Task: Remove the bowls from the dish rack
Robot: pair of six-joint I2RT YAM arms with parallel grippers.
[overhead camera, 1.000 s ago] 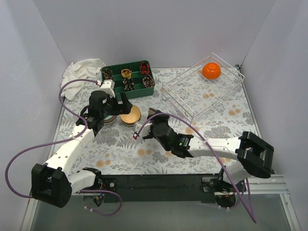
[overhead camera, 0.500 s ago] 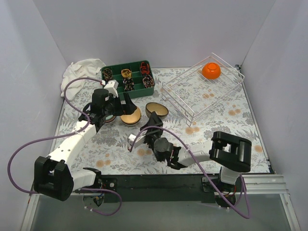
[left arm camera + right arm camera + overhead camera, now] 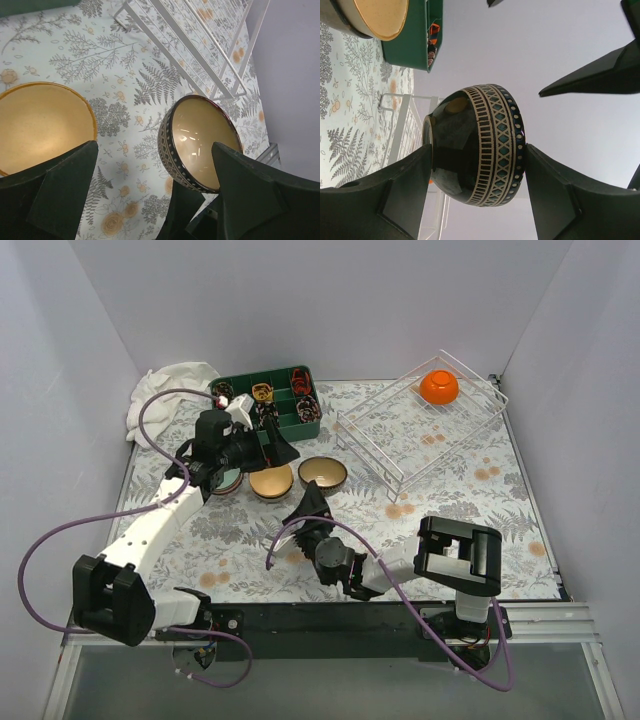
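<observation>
The wire dish rack (image 3: 372, 453) stands at the back right and holds one orange bowl (image 3: 439, 386) in its far corner. A dark patterned bowl (image 3: 323, 472) is held above the table beside a tan bowl (image 3: 270, 481). My right gripper (image 3: 309, 502) is closed on the patterned bowl (image 3: 475, 145), which shows framed between its fingers. My left gripper (image 3: 278, 447) is open and empty, hovering above the two bowls. In the left wrist view the tan bowl (image 3: 40, 125) is at left, the patterned bowl (image 3: 202, 142) at right and the rack (image 3: 200, 45) beyond.
A green divided tray (image 3: 265, 405) of small items stands at the back, with a white cloth (image 3: 170, 385) to its left. Another bowl (image 3: 226, 483) lies partly hidden under the left arm. Grey walls close in the table on three sides.
My right gripper kept hold of the patterned bowl and stayed nearly in place. My left gripper rose and shifted right.
</observation>
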